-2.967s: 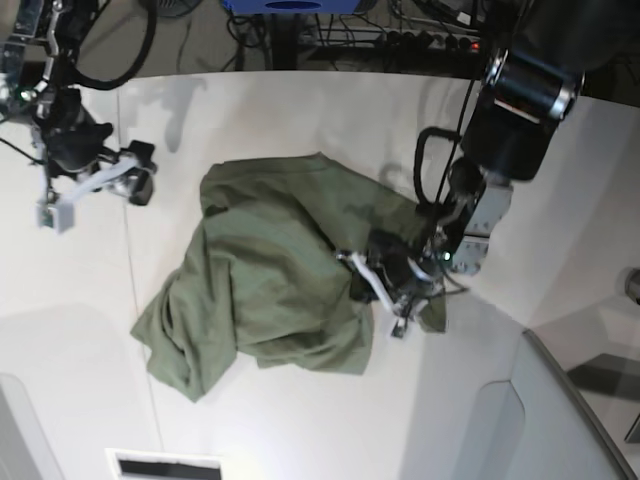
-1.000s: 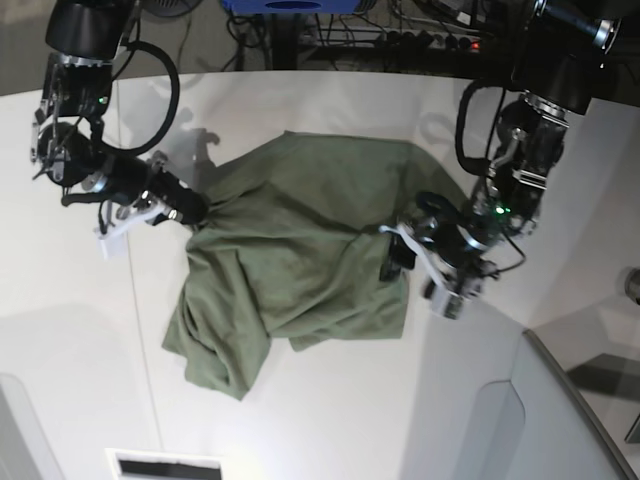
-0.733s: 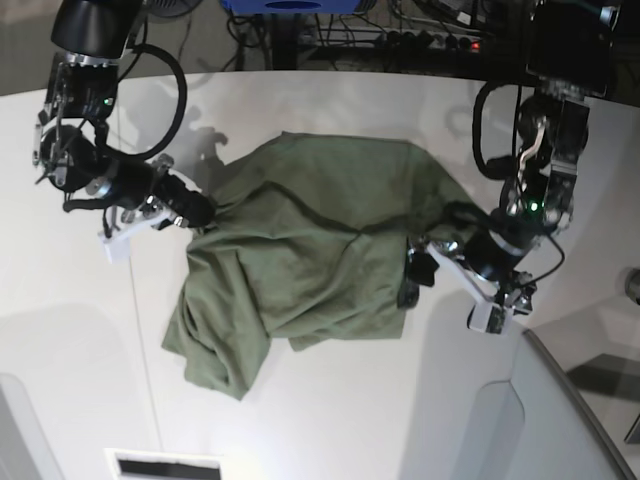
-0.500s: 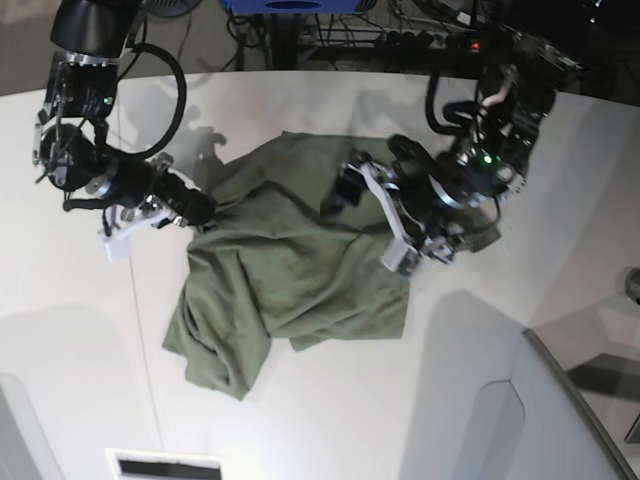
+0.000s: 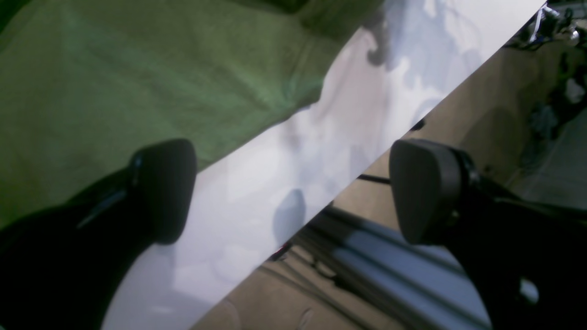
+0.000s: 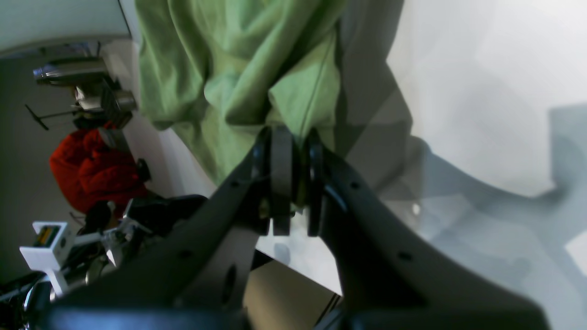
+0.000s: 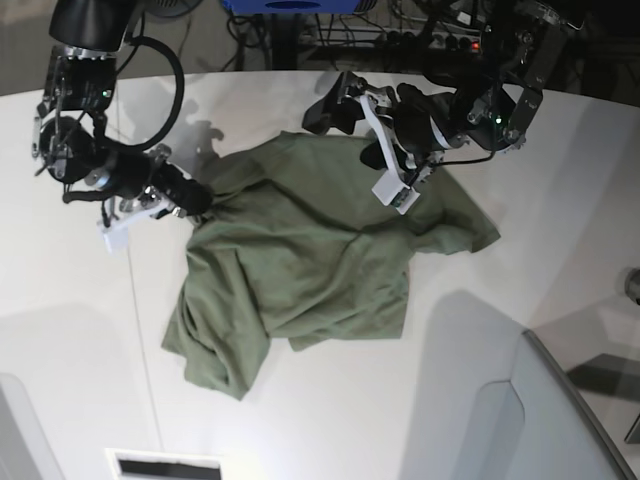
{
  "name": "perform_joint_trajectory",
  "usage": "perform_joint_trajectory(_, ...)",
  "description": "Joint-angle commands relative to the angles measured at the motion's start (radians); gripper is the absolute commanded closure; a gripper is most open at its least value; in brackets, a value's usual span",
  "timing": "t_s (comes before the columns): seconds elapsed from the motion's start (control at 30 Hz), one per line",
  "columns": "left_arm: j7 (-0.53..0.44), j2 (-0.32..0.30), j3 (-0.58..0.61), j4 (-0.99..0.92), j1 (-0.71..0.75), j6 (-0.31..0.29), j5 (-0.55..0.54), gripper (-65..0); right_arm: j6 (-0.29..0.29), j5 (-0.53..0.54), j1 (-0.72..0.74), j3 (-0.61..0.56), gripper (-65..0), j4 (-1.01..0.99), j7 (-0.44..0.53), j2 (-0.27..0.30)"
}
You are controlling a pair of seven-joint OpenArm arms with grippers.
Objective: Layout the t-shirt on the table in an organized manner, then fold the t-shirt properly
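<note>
Olive-green cotton, the t-shirt [image 7: 310, 260] lies crumpled across the middle of the white table [image 7: 300, 420], one lobe bunched toward the near-left and a flatter flap reaching out to the right.

Half a second ago the left gripper [image 7: 355, 130] sat over the shirt's right half, low against the cloth. Now it hangs at the shirt's far edge, near the table's back rim, with its jaws spread wide and nothing between them. The left wrist view confirms this: one dark fingertip [image 5: 165, 183] stands over the shirt's hem, the other over the floor past the table edge, bare tabletop showing in the gap. Three seconds ago that same gripper was pressed into the shirt's right corner, which was then tucked under; that corner now lies opened out as a flap to the right of the shirt's body.

The right gripper [image 7: 195, 205] is clamped on the shirt's left edge, just as it was a second ago. Three seconds back it stood clear of the shirt, well to its left. In the right wrist view its pads [image 6: 280, 174] pinch a folded ridge of the green fabric [image 6: 238, 68], which fans out from the grip.

The shirt's lower-left lobe has kept its shape over the last second.
</note>
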Motion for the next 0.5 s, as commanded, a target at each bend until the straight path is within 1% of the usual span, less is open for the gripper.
perform_joint_trajectory(0.0, -0.011, -0.003, -0.006, 0.006, 0.014, -0.015, -0.055, -65.0, 0.007, 0.026, 0.015, 0.001, -2.0, 0.015, 0.005, 0.006)
perform_joint_trajectory(0.03, -0.011, -0.003, -0.008, -0.005, 0.021, -0.016, -0.092, -65.0, 0.007, 0.026, 0.014, 0.001, -2.0, 0.015, 0.005, 0.006)
perform_joint_trajectory(0.07, -0.011, -0.006, -0.009, -0.028, 0.021, -0.030, -0.142, -65.0, 0.007, 0.026, 0.014, 0.001, -2.0, 0.015, 0.005, 0.007)
perform_joint_trajectory(0.13, -0.011, -0.031, -0.002, -0.085, 0.024, -0.078, -0.239, -65.0, 0.007, 0.025, 0.012, 0.001, -2.0, 0.015, 0.005, 0.007)
perform_joint_trajectory(0.2, -0.011, -0.042, 0.002, -0.151, 0.024, -0.134, -0.337, -65.0, 0.007, 0.025, 0.003, 0.001, -2.0, 0.015, 0.005, 0.007)
perform_joint_trajectory(0.23, -0.011, -0.053, 0.002, -0.182, 0.026, -0.151, -0.374, -65.0, 0.007, 0.026, -0.002, 0.001, -2.0, 0.015, 0.005, 0.007)
perform_joint_trajectory(0.33, -0.011, -0.068, -0.009, -0.226, 0.052, -0.160, -0.426, -65.0, 0.007, 0.023, -0.006, 0.001, -2.1, 0.015, 0.005, 0.007)
perform_joint_trajectory(0.47, -0.011, -0.060, -0.011, -0.241, 0.064, -0.162, -0.432, -65.0, 0.009, 0.023, -0.008, 0.001, -2.1, 0.015, 0.005, 0.007)
